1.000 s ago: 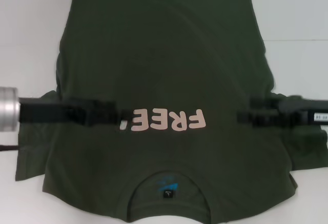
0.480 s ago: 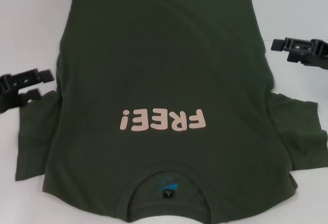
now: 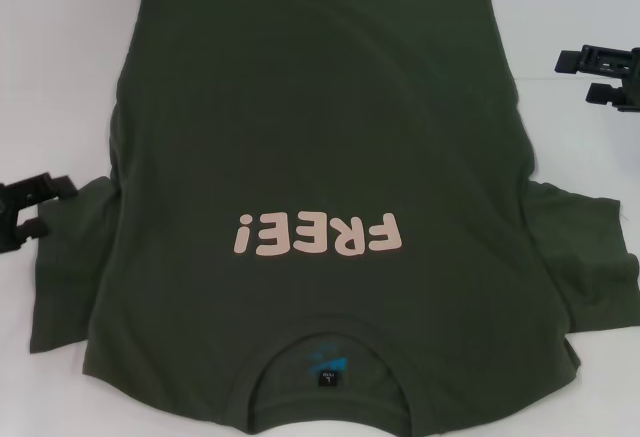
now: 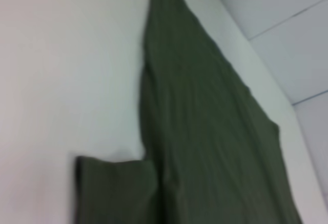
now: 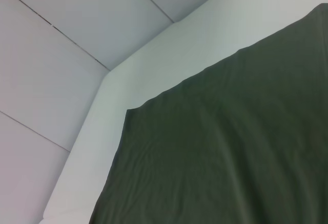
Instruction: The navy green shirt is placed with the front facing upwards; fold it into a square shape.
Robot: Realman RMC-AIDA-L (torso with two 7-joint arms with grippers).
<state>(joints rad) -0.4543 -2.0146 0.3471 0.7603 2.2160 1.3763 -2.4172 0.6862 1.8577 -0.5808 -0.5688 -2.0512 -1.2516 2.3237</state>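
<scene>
I've got the dark olive-green cotton short-sleeved T-shirt (image 3: 320, 157) lying flat, face up on the white table (image 3: 60, 77), filling most of the head view; collar at 6 o'clock nearest the robot, hem at 12. Still fully unfolded, both sleeves spread at roughly 8 and 4 o'clock.

Left gripper (image 3: 25, 212) sits at 9 o'clock, just beside the left sleeve edge, fingers apart w/ nothing between them. Right gripper (image 3: 605, 77) hangs at about 2 o'clock, off the cloth over bare table, fingers also apart, empty. Wrist views show only shirt fabric, table and the grey panels beyond it, no fingers.

Handling, my read: thin soft cotton, light, no stiffness, so it'll drape and sag the moment it's lifted and likely drag across the smooth tabletop. A single-layer pinch could pull a wrinkle instead of a clean fold. I'd take hold at the sleeve edges or shoulder seams, both sides together, and carry inward toward the centre line.

Writing: pale pink "FREE!" lettering (image 3: 318, 234) across the chest, upside-down from the head cam. Blue print (image 3: 327, 362) inside the ribbed neck plus a small dark tag; can't read either.
</scene>
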